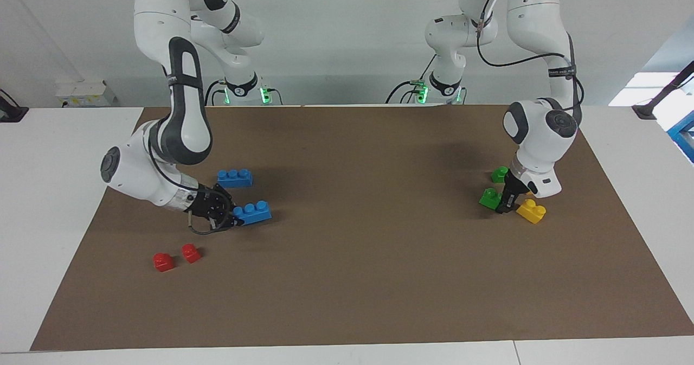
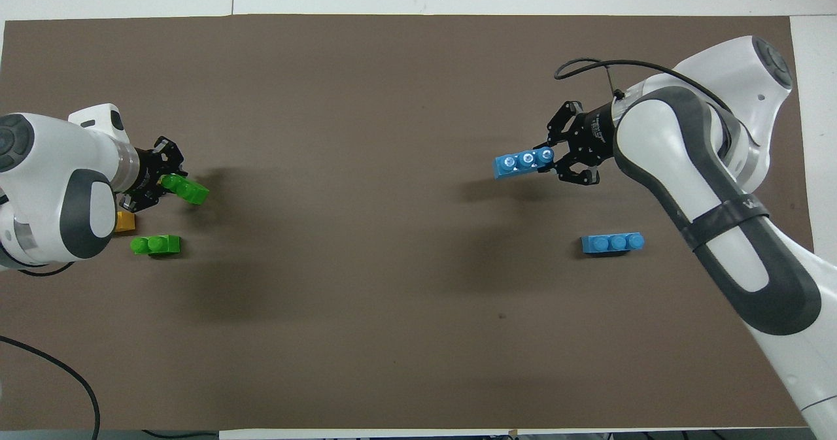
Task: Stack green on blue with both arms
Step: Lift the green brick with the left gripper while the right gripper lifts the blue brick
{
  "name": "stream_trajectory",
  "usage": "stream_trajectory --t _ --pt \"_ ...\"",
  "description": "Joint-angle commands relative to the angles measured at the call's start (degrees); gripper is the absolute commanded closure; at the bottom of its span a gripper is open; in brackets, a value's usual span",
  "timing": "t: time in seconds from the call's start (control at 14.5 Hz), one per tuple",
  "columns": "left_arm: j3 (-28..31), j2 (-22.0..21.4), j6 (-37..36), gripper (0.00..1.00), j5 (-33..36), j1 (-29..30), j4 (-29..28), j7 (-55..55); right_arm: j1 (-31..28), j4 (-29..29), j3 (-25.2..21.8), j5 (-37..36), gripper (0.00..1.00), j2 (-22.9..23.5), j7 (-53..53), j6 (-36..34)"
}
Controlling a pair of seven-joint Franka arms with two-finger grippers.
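Note:
My right gripper (image 1: 234, 219) (image 2: 550, 161) is shut on one end of a long blue brick (image 1: 252, 212) (image 2: 523, 163) and holds it a little above the brown mat. A second blue brick (image 1: 235, 177) (image 2: 613, 243) lies on the mat nearer to the robots. At the left arm's end of the table, my left gripper (image 1: 504, 206) (image 2: 170, 186) points down and is shut on a small green brick (image 1: 489, 198) (image 2: 187, 190), low over the mat. The other green brick (image 1: 499, 174) (image 2: 155, 244) lies beside it, nearer to the robots.
A yellow brick (image 1: 531, 211) (image 2: 124, 221) sits right beside my left gripper. Two small red bricks (image 1: 163, 261) (image 1: 191, 253) lie farther from the robots than the blue bricks. In the overhead view my right arm hides them. The brown mat (image 1: 379, 278) covers most of the table.

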Motion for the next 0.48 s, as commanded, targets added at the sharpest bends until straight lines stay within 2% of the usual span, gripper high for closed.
stream_trajectory --t 0.0,0.14,0.41 --pt "-0.07 -1.77 -8.11 1.00 -0.50 0.41 4.78 -2.92 3.08 -0.60 -0.28 1.59 1.00 -0.44 4.29 2.55" --pt "-0.16 -1.86 -10.76 1.00 -0.41 -0.29 7.95 -10.20 5.37 -1.38 -0.19 1.67 1.00 -0.62 7.28 4.40" --pt "-0.60 -4.31 -12.86 1.00 -0.41 -2.48 9.01 -21.98 9.67 -5.33 -0.11 5.36 1.00 -1.85 10.19 9.40"
